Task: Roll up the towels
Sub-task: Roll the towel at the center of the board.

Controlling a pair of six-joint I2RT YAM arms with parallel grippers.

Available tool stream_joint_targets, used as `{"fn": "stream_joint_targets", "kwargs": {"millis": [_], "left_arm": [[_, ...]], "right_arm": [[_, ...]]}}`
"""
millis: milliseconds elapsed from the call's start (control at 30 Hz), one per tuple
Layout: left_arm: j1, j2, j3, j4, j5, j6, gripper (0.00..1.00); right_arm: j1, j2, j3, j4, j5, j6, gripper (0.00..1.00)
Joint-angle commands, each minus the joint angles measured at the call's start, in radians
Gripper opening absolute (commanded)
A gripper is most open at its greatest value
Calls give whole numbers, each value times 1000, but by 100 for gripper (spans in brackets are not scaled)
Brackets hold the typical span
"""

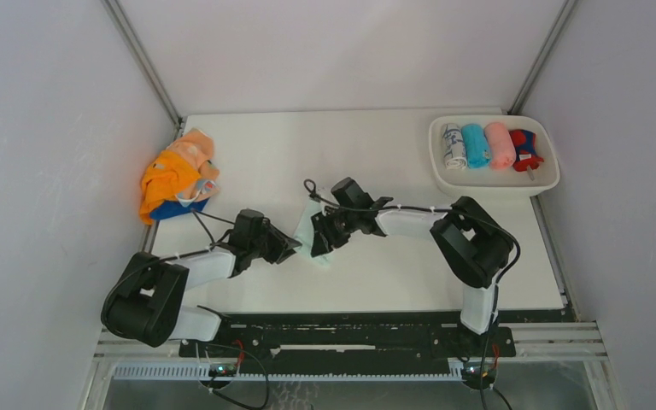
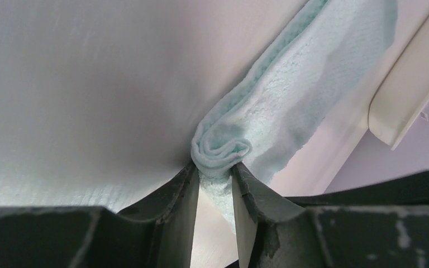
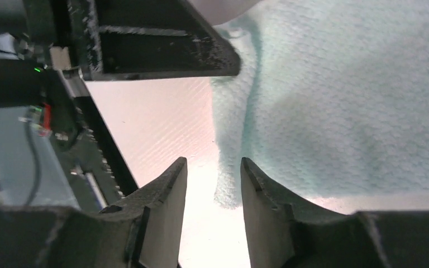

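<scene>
One cloth in work: pale mint towel [image 1: 311, 224], at mid-table between both arms, near end wound into a tight coil, the rest stretching away as a folded band. Left gripper [image 2: 215, 172]: reaches in from the left and grasps that coiled end. From the left wrist, shows the spiral right at the tips, a tongue of cloth wedged in the gap, both fingers [image 2: 181, 195] pressing against it. Right gripper [image 3: 212, 164]: comes in from the right, just beside the left one, fingers [image 3: 165, 204] parted, gripping nothing. Hangs over the towel's edge, a fringe of mint cloth and bare table [image 1: 376, 145] showing in the gap. From the right wrist, also shows one dark finger of the left gripper lying at the towel's border.

Three loose cloths heaped at the table's far-left edge: bright orange towel [image 1: 162, 184], peach towel [image 1: 195, 149] behind it, dark blue towel [image 1: 179, 208] underneath. Four rolls side by side in the white tray [image 1: 494, 181] at the far right, well apart from the arms: pale spotted roll [image 1: 454, 147], turquoise roll [image 1: 476, 145], pink roll [image 1: 500, 145], dark blue roll [image 1: 525, 149].
</scene>
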Motion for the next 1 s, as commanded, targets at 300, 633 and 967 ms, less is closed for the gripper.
{"fn": "stream_joint_targets", "kwargs": {"millis": [300,633,967], "left_arm": [[16,63,-36,-203,-72,50,35],[73,44,-36,-217,-59,80,35],[92,-101,-44,-286,-88,87,38]], "right_arm": [[226,-90,-65,26,516,-374,46],[272,-98,-98,33,558,-404,23],[64,-69,-89,167,-57,-54,2]]}}
